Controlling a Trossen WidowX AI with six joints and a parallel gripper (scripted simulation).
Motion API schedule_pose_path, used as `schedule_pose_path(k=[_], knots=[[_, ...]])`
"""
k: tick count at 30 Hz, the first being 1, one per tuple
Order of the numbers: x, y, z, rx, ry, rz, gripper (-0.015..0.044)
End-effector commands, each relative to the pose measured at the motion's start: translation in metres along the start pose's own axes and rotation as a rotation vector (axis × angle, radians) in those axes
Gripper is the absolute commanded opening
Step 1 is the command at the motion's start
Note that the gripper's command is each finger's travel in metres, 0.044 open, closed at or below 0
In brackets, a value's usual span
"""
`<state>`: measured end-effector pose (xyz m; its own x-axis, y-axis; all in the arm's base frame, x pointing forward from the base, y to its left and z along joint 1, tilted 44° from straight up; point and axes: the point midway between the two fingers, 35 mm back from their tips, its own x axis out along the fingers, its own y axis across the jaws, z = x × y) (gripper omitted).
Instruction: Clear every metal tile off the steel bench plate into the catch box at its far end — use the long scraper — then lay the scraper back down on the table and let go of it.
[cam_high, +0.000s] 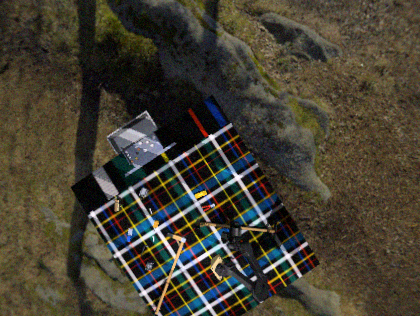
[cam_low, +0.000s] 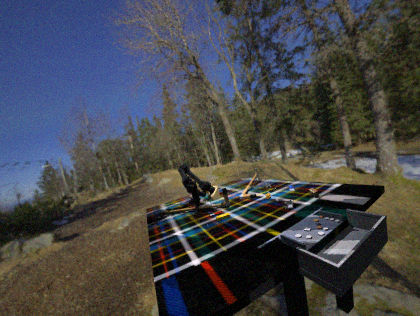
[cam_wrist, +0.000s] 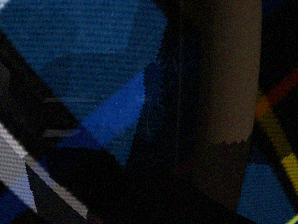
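Note:
Small pale and orange tiles (cam_high: 145, 143) (cam_low: 298, 236) lie spread on the grey bench plate (cam_high: 151, 157). The grey catch box (cam_low: 371, 246) stands at the plate's far end; its floor shows no tiles I can make out. My gripper (cam_high: 235, 231) is shut and empty, pointing down low over the table. A long tan rod (cam_high: 212, 225) (cam_wrist: 231, 75) lies across the table beside my fingers, not between them. A second long tan tool with a bent head (cam_high: 171, 272) (cam_low: 248, 187) lies farther left. I cannot tell for certain which is the scraper. The wrist view is dark.
A short tool with a pale head (cam_high: 216, 268) lies near the arm. A yellow block (cam_high: 200, 194) (cam_low: 222, 216) and a red item (cam_high: 208, 206) lie between the gripper and the plate. Several small objects, among them a tan one (cam_high: 117, 204), lie on the table's left side.

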<state>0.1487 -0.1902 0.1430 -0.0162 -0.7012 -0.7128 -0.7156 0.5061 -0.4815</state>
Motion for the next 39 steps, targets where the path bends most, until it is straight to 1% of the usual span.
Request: schedule_pose_path(k=[1, 39], knots=[[-0.001, -0.006, 0.0, 0.0, -0.004, -0.004, 0.0], [0.0, -0.044, 0.0, 0.002, -0.003, -0.007, 0.0]])
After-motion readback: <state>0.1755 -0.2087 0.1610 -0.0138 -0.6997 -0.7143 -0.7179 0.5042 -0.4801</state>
